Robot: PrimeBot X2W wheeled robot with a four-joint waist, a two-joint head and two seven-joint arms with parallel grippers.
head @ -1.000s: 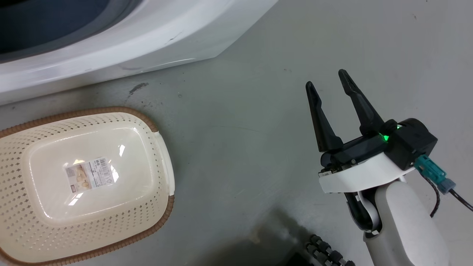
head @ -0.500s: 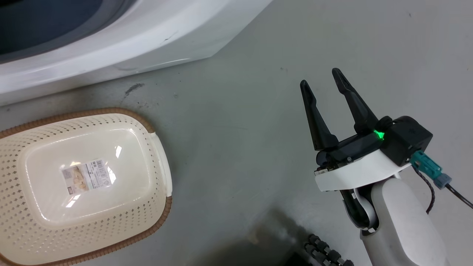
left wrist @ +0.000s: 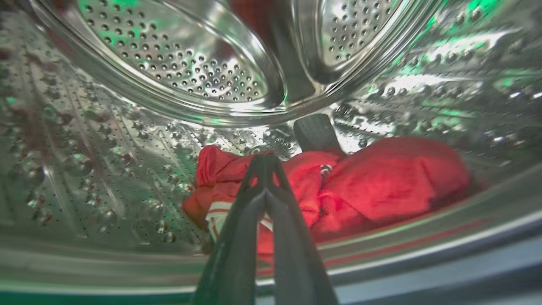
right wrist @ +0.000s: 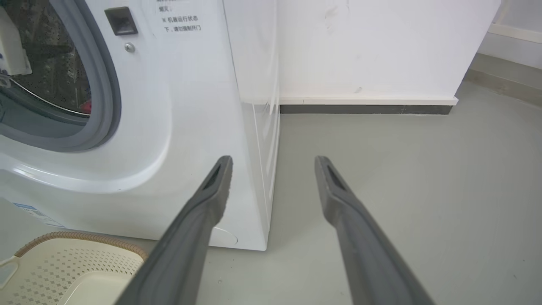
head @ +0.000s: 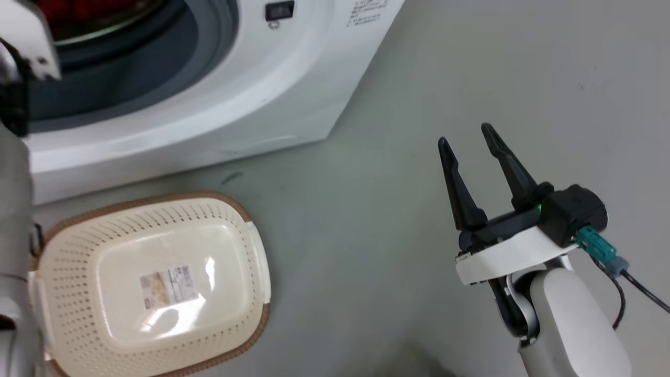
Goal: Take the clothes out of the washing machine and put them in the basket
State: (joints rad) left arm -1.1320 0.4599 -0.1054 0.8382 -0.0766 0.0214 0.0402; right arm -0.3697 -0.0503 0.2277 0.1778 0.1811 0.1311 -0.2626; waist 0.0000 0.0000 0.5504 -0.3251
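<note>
Red clothes (left wrist: 381, 182) lie bunched at the bottom of the shiny perforated drum (left wrist: 182, 63); one piece has white stripes (left wrist: 218, 214). My left gripper (left wrist: 264, 157) is inside the drum, shut, its tips just in front of the red fabric with nothing seen between them. The head view catches a strip of red clothes (head: 94, 10) through the porthole of the white washing machine (head: 209, 104). The cream basket (head: 68, 293) stands on the floor before the machine, holding nothing but its paper label. My right gripper (head: 464, 133) hovers open over bare floor to the right.
My pale left forearm (head: 13, 220) runs up the head view's left edge beside the basket. The right wrist view shows the machine's corner (right wrist: 254, 169), the grey door seal (right wrist: 108, 84), a white wall with dark skirting (right wrist: 364, 109) and grey floor.
The head camera has tilted up: the porthole, the red clothes and my left forearm have come into view. My right gripper stays open in about the same pose.
</note>
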